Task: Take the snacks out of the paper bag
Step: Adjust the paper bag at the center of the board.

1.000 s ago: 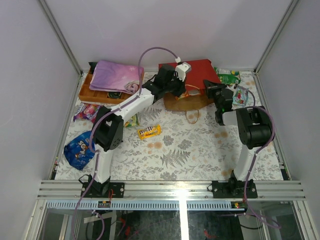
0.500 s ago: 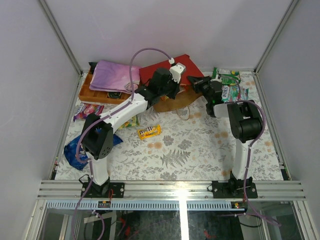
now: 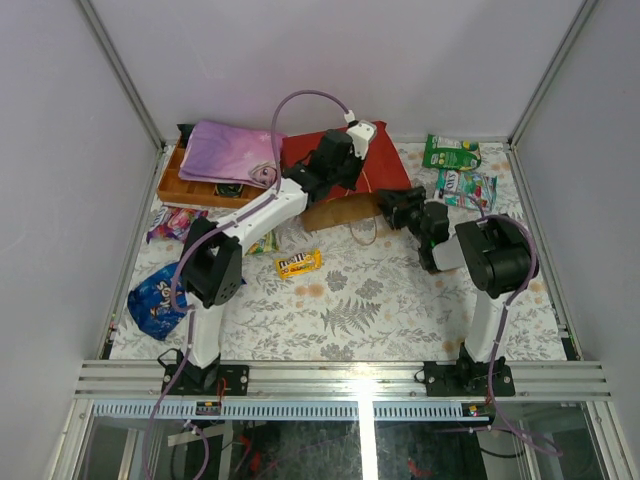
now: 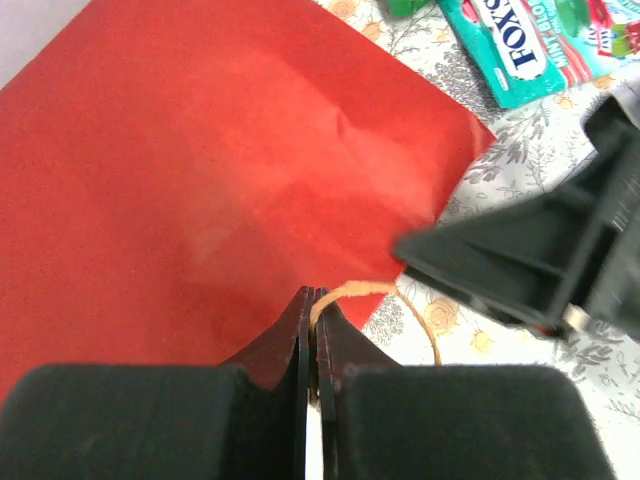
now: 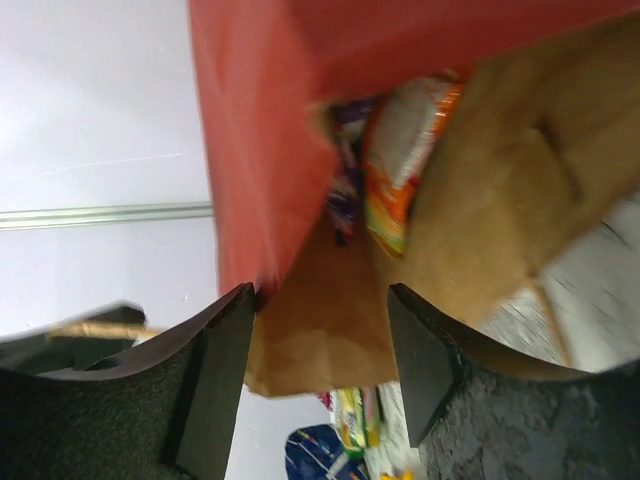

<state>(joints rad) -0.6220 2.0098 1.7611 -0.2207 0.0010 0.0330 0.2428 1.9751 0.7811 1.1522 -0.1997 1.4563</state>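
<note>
**A:** Where's the paper bag [image 3: 388, 172]?
**B:** Far middle of the surface [image 3: 380, 300], red side up, with the brown opening on its near side. The left fingers [image 4: 130, 420] are clamped on the bag's cord handle [image 4: 360, 288].
**A:** Right arm?
**B:** The right fingers [image 5: 215, 390] are spread apart at the bag's mouth, with brown lining between them. Can't tell if they touch it.
**A:** Anything inside?
**B:** An orange packet [image 5: 400, 170] with a purple one [image 5: 345, 180] beside it, just inside the mouth. Both are blurred.
**A:** And outside?
**B:** A green packet [image 3: 450, 152] and a Fox's packet [image 3: 467, 186] far right. Yellow M&M's [image 3: 298, 264] left of centre. A blue Doritos bag [image 3: 158, 300] at the left edge. A purple packet [image 3: 170, 222] just beside the orange tray [image 3: 180, 188], which has a pink-purple cloth [image 3: 228, 152] lying on it.
</note>
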